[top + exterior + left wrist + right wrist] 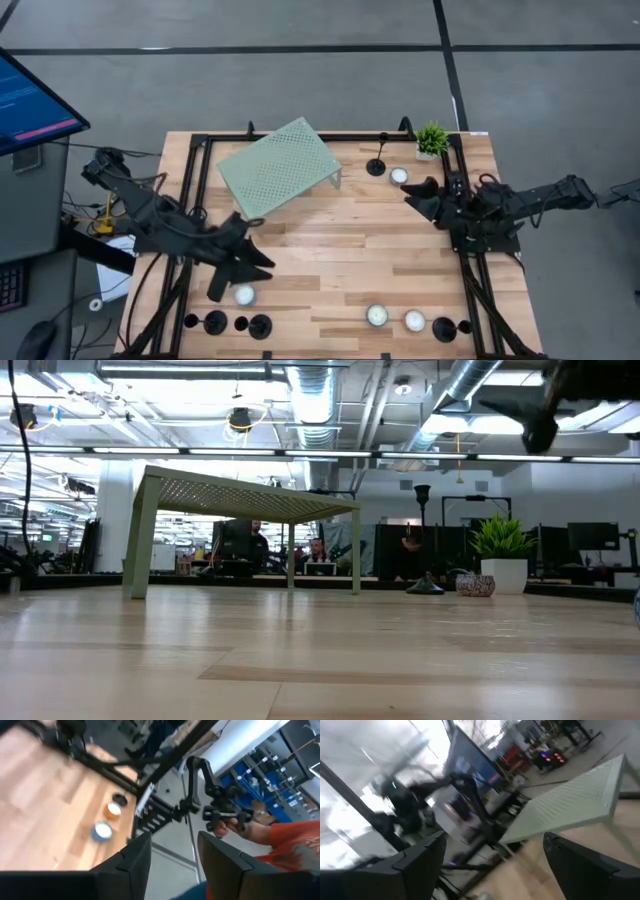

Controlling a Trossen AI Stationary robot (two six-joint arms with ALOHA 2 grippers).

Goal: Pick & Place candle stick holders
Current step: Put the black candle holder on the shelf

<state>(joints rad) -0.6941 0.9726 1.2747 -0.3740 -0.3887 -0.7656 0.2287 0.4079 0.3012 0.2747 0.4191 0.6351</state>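
One black candle stick holder (377, 164) stands on its disc base at the table's far side, near the plant; it also shows in the low view (424, 565). Two more holders (238, 323) stand along the near left edge, and one stands at the near right. My left gripper (262, 258) hovers open and empty above the near left of the table, just beyond a tealight (244, 294); its wrist view (172, 855) shows the gap. My right gripper (408, 192) is open and empty (492, 865) at the far right, a little to the near right of the far holder.
A pale green perforated stand (277, 168) stands on its legs at the far left centre. Tealights lie at the far right (399, 176) and the near edge (376, 315) (414, 320). A small potted plant (432, 139) stands at the far right corner. A person's hand (235, 822) shows beyond the table.
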